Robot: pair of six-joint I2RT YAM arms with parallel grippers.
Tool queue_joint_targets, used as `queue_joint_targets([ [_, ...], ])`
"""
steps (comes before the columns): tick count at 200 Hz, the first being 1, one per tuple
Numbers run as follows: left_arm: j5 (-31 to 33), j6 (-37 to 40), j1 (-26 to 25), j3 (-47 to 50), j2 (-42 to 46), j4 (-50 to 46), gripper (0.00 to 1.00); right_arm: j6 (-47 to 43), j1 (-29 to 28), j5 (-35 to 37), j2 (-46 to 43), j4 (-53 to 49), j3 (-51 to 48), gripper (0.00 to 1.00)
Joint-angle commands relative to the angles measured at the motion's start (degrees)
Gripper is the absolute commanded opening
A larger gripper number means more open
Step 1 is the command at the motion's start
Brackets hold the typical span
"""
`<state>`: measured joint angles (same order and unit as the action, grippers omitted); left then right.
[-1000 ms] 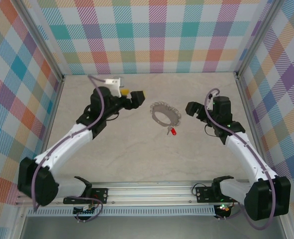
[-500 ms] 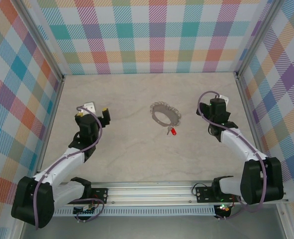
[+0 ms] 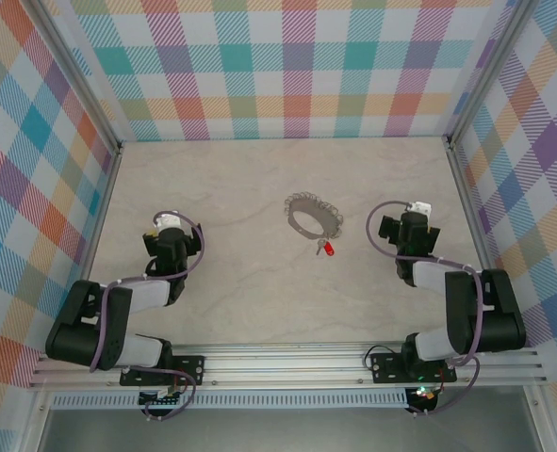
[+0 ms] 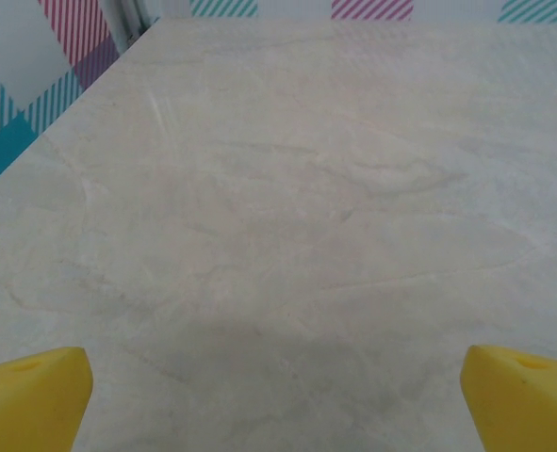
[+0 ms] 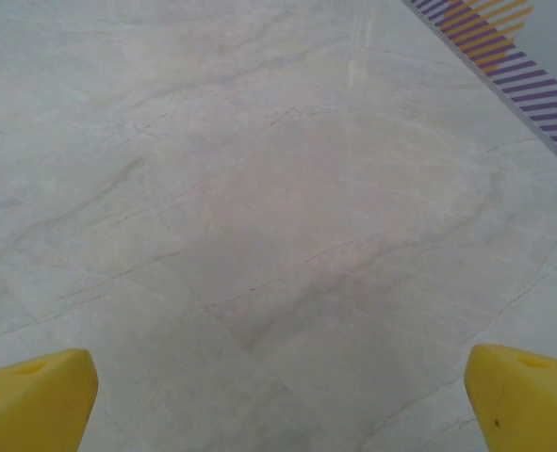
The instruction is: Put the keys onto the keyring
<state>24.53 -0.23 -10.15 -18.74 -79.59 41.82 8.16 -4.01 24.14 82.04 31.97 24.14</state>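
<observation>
A pale marbled table (image 3: pixel 259 292) bears the chain keyring (image 3: pixel 313 216) with the red key (image 3: pixel 327 249) just beside it.

Cream surface (image 3: pixel 259 301), faintly veined like marble. Plaid walls (image 3: pixel 297 66) in teal, pink, orange and purple. Centre frame: silver-grey keyring (image 3: pixel 313 215), red-headed key (image 3: pixel 327 249). Bright yellow fingertips (image 4: pixel 28 400) on left claw (image 4: pixel 278 414) and right claw (image 5: pixel 278 414).

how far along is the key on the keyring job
Done: unclear. The red key lies on the table at the near edge of the keyring; whether it is threaded on is too small to tell. In hand: nothing. The left fingers and right fingers are open and empty over bare table, well away from both. Left: if the key is loose, threading it on.
</observation>
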Motion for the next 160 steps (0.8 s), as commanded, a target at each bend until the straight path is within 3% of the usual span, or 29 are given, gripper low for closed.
queue_joint_targets([
  [1,-4.39,1.39,1.52,0.04,-3.48,9.15,1.00,-2.92,1.21,-6.91,0.36,14.57,-2.68,1.00],
  [32,-6.83,2.23,1.72,-0.11,-9.44,13.92,1.00,-5.81,1.99,-15.78,3.05,18.31,-3.53,1.00],
  [43,-7.12,2.35,1.80,-1.34,-9.74,11.50,1.00,-5.64,2.12,-15.06,7.05,26.39,-5.00,1.00],
  [53,-8.90,2.84,2.06,-2.94,-10.30,9.53,1.00,-4.98,2.62,-16.53,5.05,17.73,-2.69,1.00],
  [77,-16.25,0.95,5.79,-5.50,-10.20,4.22,1.00,-5.08,2.94,-16.78,6.02,17.85,-1.70,1.00],
  [160,-16.35,1.06,5.85,-5.47,-10.29,4.42,1.00,-5.35,2.60,-16.30,5.67,17.82,-1.99,1.00],
])
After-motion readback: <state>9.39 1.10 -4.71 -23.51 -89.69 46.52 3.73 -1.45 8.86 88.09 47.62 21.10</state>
